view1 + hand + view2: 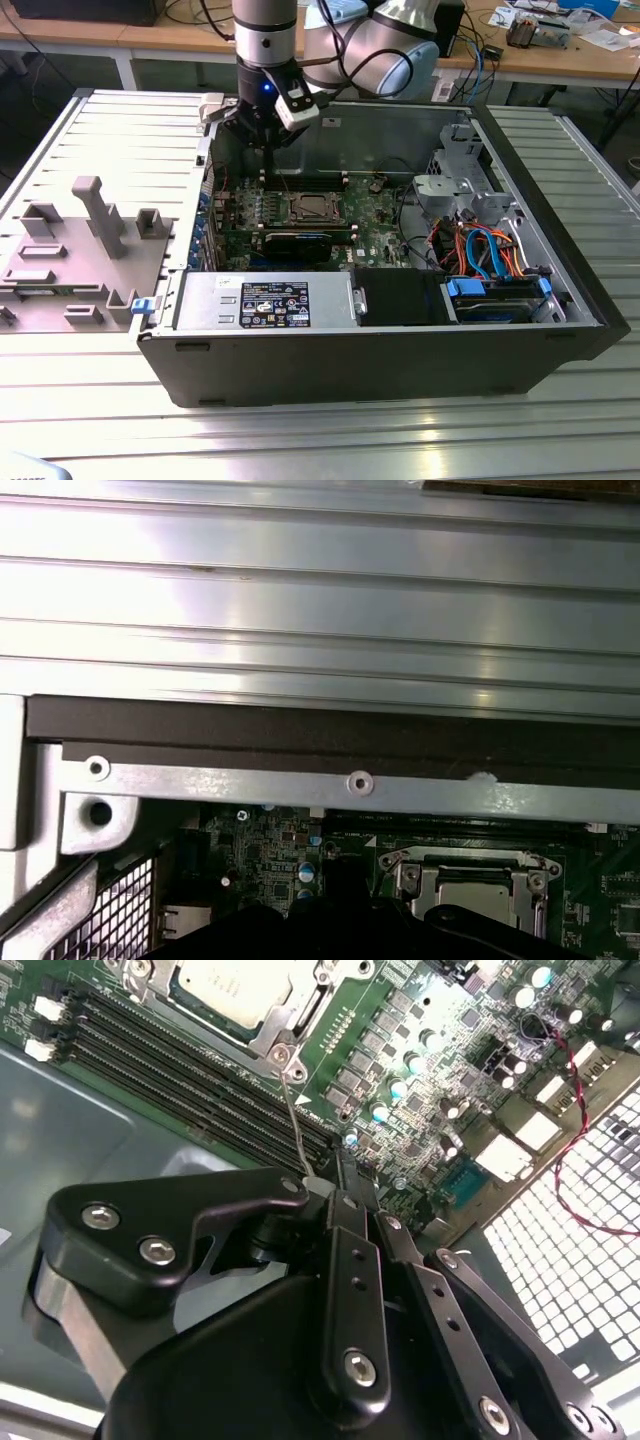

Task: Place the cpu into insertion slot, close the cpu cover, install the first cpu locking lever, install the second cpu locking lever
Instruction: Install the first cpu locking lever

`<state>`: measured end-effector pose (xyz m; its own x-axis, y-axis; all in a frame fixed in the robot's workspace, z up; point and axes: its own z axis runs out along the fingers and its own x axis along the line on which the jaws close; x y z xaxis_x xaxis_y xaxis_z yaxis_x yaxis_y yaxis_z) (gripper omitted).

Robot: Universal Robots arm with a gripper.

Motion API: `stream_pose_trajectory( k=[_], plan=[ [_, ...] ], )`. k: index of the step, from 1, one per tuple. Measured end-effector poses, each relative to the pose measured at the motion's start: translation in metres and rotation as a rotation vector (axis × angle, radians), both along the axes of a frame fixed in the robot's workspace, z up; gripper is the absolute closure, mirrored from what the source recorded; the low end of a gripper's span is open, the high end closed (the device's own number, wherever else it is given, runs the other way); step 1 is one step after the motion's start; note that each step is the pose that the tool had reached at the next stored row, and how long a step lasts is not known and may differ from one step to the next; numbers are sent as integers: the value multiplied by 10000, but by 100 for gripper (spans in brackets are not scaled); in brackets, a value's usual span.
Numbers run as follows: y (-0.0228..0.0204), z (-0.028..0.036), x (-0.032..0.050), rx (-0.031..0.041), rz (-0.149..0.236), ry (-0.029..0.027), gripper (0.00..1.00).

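The cpu (235,985) lies silvery in the insertion slot (315,208) on the green motherboard, inside the open computer case. The cpu cover (305,1010) lies flat around it as a silver frame. From the socket corner a thin wire cpu locking lever (293,1110) rises up to my gripper (318,1182). The black fingers are shut on the lever's free end. In the exterior view my gripper (263,165) hangs over the far part of the board, towards that view's left of the socket. The first wrist view has the socket (470,885) just past the case's edge.
Long black memory slots (180,1070) run beside the socket. A black graphics card (300,243), a power supply (265,300) and a drive bay with coloured cables (480,250) fill the case's near side. The perforated rear panel (590,1260) is close. A grey fixture plate (80,240) lies outside.
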<state>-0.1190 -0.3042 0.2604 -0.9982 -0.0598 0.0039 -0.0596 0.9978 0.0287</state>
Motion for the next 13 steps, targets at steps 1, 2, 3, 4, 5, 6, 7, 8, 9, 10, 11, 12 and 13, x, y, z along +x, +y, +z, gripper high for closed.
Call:
stream_pose_trajectory(
  k=[1,2,3,4,5,6,7,8,9,10,11,12,13],
  plan=[
    [0,0,8,0,0,0,89],
    [0,0,15,0,0,0,89],
    [0,0,20,0,0,0,89],
    [0,0,25,0,0,0,89],
    [0,0,31,0,0,0,89],
    [0,0,36,0,0,-1,89],
    [0,0,39,0,0,0,89],
    [0,0,43,0,0,0,89],
    [0,0,47,-1,0,0,89],
    [0,0,50,0,0,-1,89],
    [0,0,54,0,0,0,89],
    [0,0,58,0,0,0,89],
    [0,0,61,0,0,0,89]
  ],
)
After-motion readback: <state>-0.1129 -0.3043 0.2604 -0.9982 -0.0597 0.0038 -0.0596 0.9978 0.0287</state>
